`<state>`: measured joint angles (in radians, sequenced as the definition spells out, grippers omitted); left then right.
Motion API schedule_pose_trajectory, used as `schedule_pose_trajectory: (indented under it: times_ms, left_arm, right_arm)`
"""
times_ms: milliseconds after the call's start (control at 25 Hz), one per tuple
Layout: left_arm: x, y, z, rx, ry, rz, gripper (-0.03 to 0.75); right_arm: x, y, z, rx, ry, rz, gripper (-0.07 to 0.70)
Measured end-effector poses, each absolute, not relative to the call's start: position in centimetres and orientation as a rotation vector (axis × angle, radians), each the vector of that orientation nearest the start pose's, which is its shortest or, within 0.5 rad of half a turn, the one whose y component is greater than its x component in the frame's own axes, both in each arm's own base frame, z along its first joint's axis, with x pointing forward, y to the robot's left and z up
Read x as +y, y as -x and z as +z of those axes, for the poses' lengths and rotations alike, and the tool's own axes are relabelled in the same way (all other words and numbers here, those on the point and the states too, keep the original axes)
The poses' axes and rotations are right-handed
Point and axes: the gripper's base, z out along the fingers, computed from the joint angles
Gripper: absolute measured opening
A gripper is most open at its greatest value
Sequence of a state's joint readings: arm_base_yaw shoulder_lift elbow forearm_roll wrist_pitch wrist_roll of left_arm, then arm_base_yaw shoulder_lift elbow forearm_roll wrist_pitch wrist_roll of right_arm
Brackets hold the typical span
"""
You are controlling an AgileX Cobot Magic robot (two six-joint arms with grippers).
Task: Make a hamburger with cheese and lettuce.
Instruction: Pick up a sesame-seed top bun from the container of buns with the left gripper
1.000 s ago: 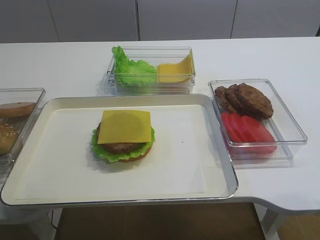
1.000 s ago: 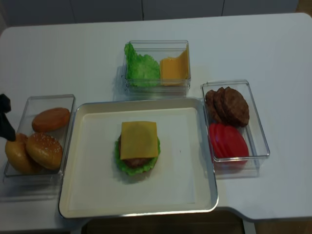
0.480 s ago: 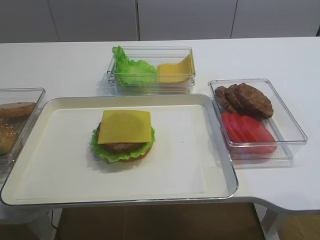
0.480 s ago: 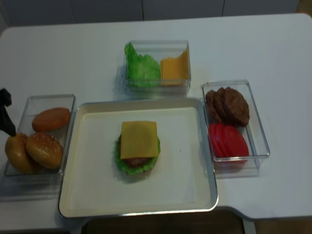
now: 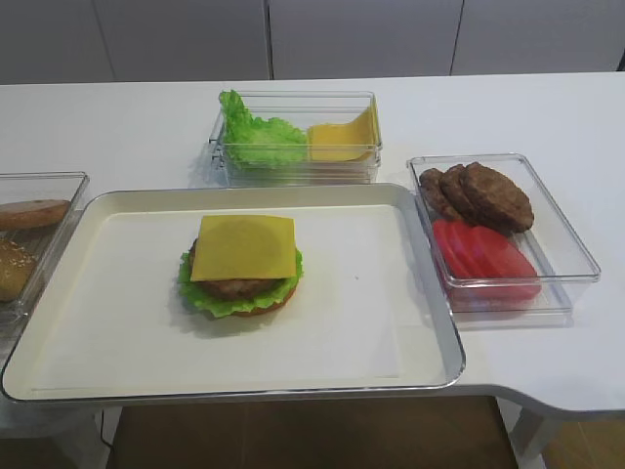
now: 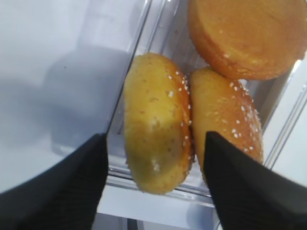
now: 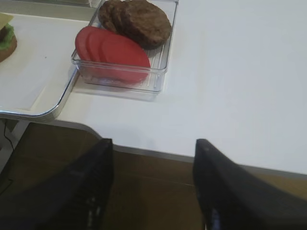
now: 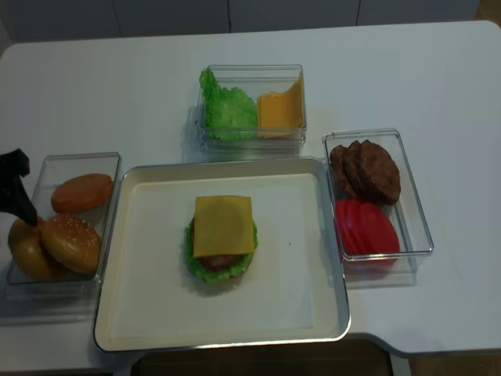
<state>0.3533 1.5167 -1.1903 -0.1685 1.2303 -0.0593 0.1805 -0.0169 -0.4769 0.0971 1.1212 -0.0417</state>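
The hamburger stack (image 5: 239,283) sits mid-tray (image 5: 391,332), also in the realsense view (image 8: 223,258). Its top layer is the square yellow cheese (image 5: 244,246) (image 8: 224,225), over a brown patty, the frilly green lettuce (image 5: 207,298) (image 8: 202,269) and a tan base bun. My left gripper (image 6: 154,135) (image 8: 17,196) is open, its fingers on either side of a sesame bun (image 6: 158,139) standing on edge in the bun box (image 8: 109,157), with gaps on both sides. My right gripper (image 7: 154,142) is open and empty, off the table's front edge, right of the tray.
A second sesame bun (image 6: 225,115) and a flat bun (image 6: 249,33) lie in the same box. A clear box (image 5: 293,98) at the back holds bunched lettuce and cheese slices. A clear box (image 5: 576,264) on the right holds patties (image 7: 139,19) and tomato slices (image 7: 115,50).
My left gripper has shifted slightly to the right at the bun box. The stack on the tray has not moved.
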Motion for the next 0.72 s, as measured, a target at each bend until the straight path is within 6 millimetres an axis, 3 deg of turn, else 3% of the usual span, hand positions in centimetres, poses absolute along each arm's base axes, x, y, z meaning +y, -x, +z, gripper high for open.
schedule_pose_trajectory:
  times_ms: [720]
  left_arm:
    - [8.7,-27.9,26.3,2.983,0.688,-0.237,0.463]
  right_arm:
    - [0.6,0.9,26.6,2.099,0.242,0.201,0.426]
